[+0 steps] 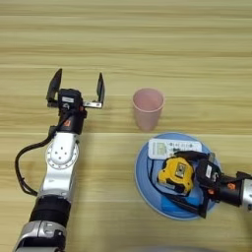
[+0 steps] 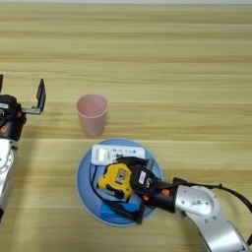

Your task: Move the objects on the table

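Two grippers differ: right gripper [image 2: 129,187] is open around the tape measure [image 1: 175,174] over the blue plate [image 1: 143,184], lower right; left gripper [image 1: 77,88] waits wide, left of the cup [image 1: 147,108].

A light-wood counter [image 1: 147,44] fills both views from edge to edge. Its planks run side to side, with fine horizontal grain and pale seams between the boards. The tone shifts from warm yellow-tan bands to paler strips. Soft, even light falls across the top, and only faint shadows lie on it. At the very bottom edge a curved grey shape [image 1: 162,249] cuts in, too little of it showing to tell what it is.
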`<state>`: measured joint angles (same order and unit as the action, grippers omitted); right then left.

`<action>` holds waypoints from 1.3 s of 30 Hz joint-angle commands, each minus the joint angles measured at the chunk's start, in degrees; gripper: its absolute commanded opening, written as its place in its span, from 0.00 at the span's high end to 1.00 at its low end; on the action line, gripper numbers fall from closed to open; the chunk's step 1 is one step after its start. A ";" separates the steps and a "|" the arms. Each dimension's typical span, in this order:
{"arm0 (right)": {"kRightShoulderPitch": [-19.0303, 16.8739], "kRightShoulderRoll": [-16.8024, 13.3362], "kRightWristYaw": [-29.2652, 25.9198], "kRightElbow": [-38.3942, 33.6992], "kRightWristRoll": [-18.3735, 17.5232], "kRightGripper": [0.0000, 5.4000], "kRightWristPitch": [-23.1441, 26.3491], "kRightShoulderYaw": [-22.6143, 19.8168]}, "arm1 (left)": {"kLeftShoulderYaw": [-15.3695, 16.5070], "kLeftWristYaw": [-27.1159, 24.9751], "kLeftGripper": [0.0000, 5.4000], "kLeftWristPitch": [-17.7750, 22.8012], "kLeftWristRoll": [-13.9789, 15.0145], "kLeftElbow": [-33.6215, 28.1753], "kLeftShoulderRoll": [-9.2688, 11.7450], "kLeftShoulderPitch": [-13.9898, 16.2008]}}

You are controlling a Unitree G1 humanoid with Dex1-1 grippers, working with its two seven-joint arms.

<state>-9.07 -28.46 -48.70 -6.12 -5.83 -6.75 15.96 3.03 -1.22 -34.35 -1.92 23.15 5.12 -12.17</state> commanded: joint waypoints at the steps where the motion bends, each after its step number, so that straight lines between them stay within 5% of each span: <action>1: 1.55 0.51 1.46 1.40 1.05 0.00 0.36 -0.12 | -0.12 0.35 0.00 -0.58 -0.37 0.05 -0.14 -0.36; 10: 3.57 2.18 4.73 4.15 3.17 0.00 -0.10 0.04 | -0.05 0.29 0.00 -0.66 -0.29 0.00 -0.05 -0.30; 27: 2.77 1.02 2.65 5.51 3.69 0.00 2.00 1.84 | 0.00 0.30 0.00 -0.67 -0.30 -0.18 0.00 -0.21; 39: 2.69 0.81 2.01 5.36 3.43 0.22 1.82 1.83 | 0.02 0.33 0.00 -0.79 -0.33 0.13 0.02 -0.33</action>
<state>-6.14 -26.97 -46.27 -1.16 -2.60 -5.52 17.64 3.06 -1.22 -34.47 -1.92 23.15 5.16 -12.17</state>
